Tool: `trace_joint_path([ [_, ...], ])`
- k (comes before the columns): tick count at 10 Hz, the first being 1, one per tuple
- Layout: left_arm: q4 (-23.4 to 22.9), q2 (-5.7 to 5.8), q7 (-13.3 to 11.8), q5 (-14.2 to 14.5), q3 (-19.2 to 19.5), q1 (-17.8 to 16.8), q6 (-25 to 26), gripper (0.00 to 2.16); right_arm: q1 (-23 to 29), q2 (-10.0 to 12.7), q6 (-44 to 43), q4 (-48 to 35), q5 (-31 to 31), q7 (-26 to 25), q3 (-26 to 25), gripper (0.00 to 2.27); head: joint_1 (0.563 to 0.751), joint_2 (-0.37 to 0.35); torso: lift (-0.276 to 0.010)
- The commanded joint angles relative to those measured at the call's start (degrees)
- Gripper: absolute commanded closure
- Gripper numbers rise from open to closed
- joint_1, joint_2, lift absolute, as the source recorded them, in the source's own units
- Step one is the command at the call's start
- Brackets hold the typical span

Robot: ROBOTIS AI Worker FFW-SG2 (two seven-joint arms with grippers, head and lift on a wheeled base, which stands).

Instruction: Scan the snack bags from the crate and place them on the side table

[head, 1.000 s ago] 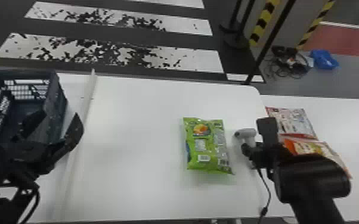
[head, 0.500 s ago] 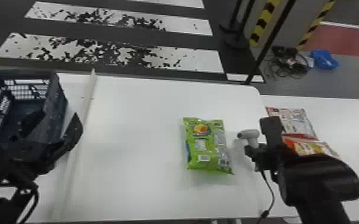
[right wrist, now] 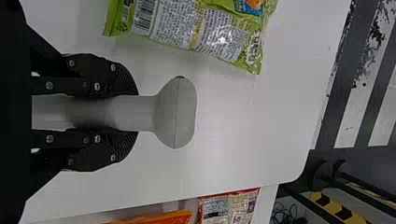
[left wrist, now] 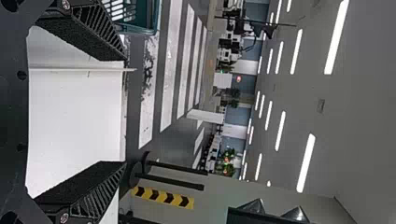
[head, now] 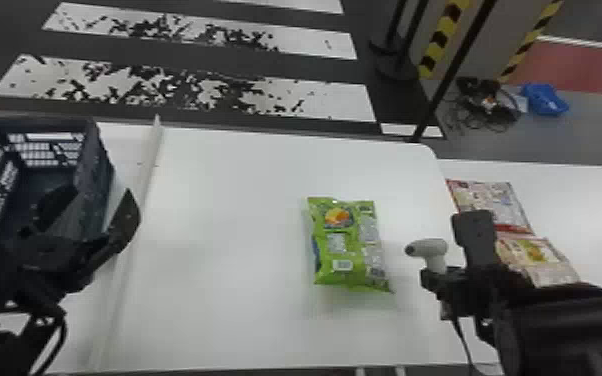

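Green bag (head: 347, 245): 1 — R claw (head: 452, 265): 1 scanner (head: 429, 248) — side tbl (head: 590, 215): 2 bags (head: 495, 202)

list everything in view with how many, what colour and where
crate: one, dark blue, table's left end
divider strip: one, white, beside the crate
snack bag: one, green, on the main table
scanner: one, light grey, in the right pincer
bags: two, red-white and orange-white, on the side table
tables: two, white, side by side
blue item: one, floor beyond
cables: one tangle, dark, floor beyond
left pincer: one, black, by the crate
right pincer: one, black, around the scanner
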Motion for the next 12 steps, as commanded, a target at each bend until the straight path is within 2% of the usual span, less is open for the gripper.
trace_joint_path([
  [1,0.10,-0.07,0.00,0.01,-0.01,0.00,0.00,0.08,3.04,0.48,4.67,-6.62,-0.01,0.08,0.44,2.25,0.695,-0.157,-0.050],
  [3,0.18,-0.07,0.00,0.01,-0.09,0.00,0.00,0.08,4.97,0.91,8.19,-10.75,-0.19,0.96,1.59,2.25,0.695,-0.134,-0.050],
  [5,0.27,-0.07,0.00,0.01,-0.09,0.00,-0.18,0.08,5.77,1.79,8.19,-12.24,-0.28,1.40,3.70,2.25,0.695,-0.112,-0.050],
  [9,0.27,-0.07,0.00,0.19,-0.09,0.09,-0.18,0.08,5.15,2.67,8.19,-11.36,-0.10,1.31,6.33,2.25,0.695,-0.053,-0.050],
  [12,0.54,-0.07,0.00,0.27,-0.09,0.09,-0.35,0.08,4.89,2.85,7.66,-9.25,-0.28,1.31,6.33,2.25,0.695,-0.042,-0.050],
])
